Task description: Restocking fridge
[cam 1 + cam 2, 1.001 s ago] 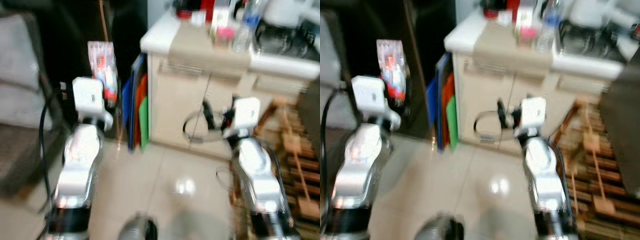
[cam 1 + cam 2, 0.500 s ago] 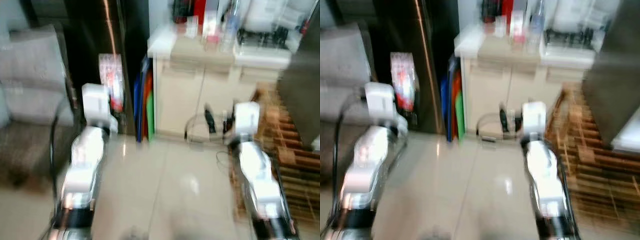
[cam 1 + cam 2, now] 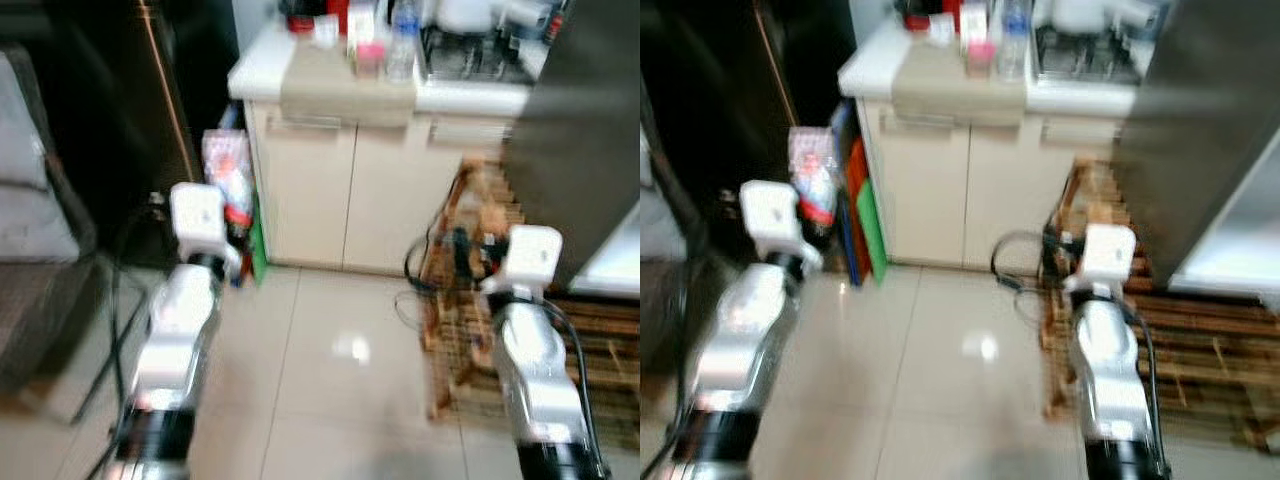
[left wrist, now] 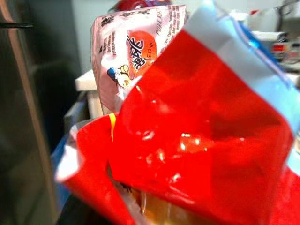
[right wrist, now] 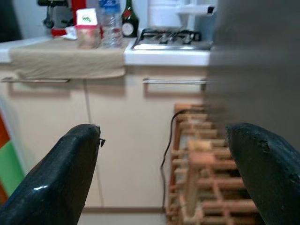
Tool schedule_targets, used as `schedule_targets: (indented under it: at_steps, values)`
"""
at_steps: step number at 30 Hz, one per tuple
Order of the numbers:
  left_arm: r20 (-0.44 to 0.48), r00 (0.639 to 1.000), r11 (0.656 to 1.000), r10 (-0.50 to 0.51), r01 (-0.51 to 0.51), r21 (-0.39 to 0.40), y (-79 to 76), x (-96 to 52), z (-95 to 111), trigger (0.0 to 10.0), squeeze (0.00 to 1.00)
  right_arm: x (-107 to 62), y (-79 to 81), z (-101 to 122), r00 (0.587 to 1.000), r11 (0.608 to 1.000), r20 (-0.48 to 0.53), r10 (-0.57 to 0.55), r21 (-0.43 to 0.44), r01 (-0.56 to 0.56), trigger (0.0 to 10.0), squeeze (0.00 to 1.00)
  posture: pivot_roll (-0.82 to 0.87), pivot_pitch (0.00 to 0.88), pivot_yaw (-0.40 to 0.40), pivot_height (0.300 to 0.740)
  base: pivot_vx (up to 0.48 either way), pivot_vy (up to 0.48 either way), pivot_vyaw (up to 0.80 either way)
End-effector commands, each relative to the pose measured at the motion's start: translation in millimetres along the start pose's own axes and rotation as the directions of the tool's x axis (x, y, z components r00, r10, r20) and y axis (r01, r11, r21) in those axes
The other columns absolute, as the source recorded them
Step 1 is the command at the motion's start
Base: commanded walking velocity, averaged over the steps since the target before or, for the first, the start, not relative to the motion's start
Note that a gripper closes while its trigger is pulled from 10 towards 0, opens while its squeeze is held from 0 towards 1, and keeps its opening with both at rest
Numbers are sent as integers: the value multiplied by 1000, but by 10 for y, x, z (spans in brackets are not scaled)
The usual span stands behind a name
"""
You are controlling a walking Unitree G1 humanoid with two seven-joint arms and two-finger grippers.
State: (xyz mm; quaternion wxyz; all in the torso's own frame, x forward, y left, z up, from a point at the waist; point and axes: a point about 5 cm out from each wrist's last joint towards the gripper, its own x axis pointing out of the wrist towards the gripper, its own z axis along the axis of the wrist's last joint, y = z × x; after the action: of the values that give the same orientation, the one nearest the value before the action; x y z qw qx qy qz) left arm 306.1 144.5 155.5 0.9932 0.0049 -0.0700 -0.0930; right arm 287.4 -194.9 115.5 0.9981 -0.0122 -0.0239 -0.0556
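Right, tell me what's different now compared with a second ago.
Mostly the camera moved: the whole view has swung, so the cream cabinet sits more centred and more of the grey appliance side shows on the right. Nothing was picked up or released. The left gripper still holds the red snack packet, and the right gripper stays open and empty.

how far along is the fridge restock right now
Early on: nothing looks stocked yet. In hand: the left gripper holds a red and white snack packet. The right gripper is open and empty, facing the cream cabinet. Left: putting the packet into the fridge.
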Motion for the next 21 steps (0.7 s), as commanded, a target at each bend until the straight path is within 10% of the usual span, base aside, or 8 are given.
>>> schedule_targets:
  at_steps: [1, 21]
  values:
    - [18, 1000, 1000, -25, 25, -13, -5, -60, 23, 10000, 0, 0, 60, 14, 1000, 1000, 1, 18, -6, -18, 10000, 0, -78, 0, 42, 740, 0, -428, 0]
    - [45, 991, 991, -130, 131, -25, -181, -112, 60, 10000, 0, -20, 108, 11, 997, 996, 4, 80, -48, -80, 10000, 0, -84, 0, 40, 740, 0, -193, -535]
